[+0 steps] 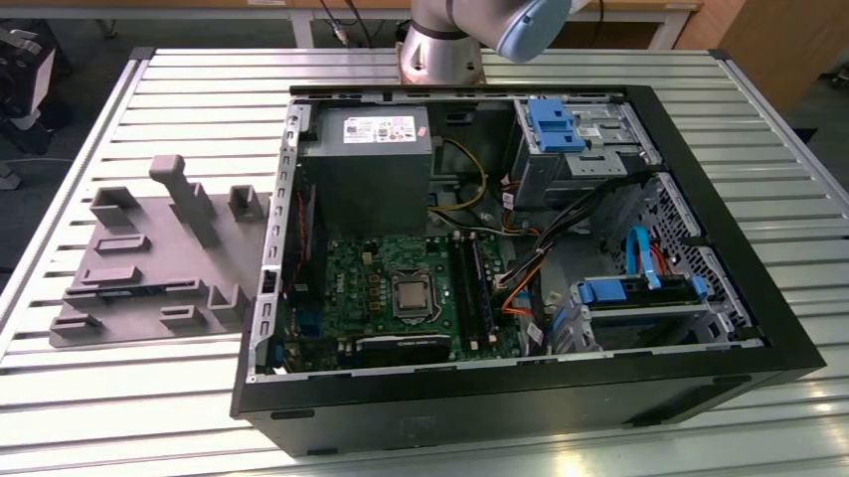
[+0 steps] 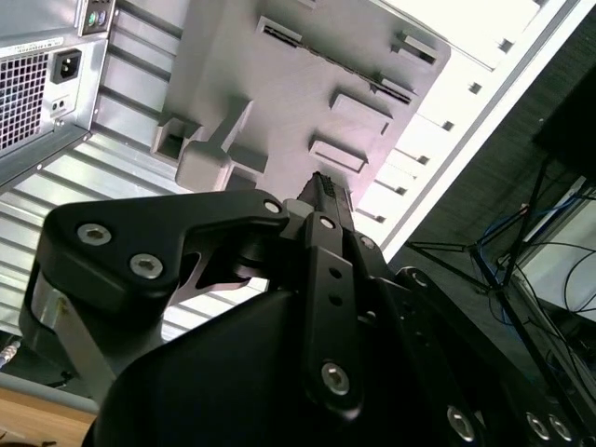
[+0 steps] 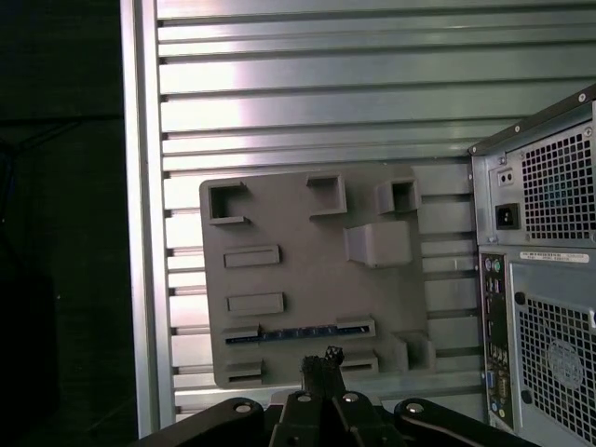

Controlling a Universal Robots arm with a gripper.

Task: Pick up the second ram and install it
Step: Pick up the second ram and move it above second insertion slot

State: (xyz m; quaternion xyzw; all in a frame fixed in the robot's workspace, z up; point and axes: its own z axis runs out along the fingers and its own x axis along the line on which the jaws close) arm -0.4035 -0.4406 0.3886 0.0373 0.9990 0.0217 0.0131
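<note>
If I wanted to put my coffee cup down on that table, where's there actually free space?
Bare slats of the table show between its far edge and the grey tray, and from the tray to the near edge. A thin strip runs in front of the case. Inside the case it is crowded: motherboard, cables, drive bays.

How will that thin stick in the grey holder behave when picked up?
Likely stiff and light: the ram stick looks like a thin flat board. Seated edge-up in the grey holder, it should lift straight, but probably topples unsupported.
</note>
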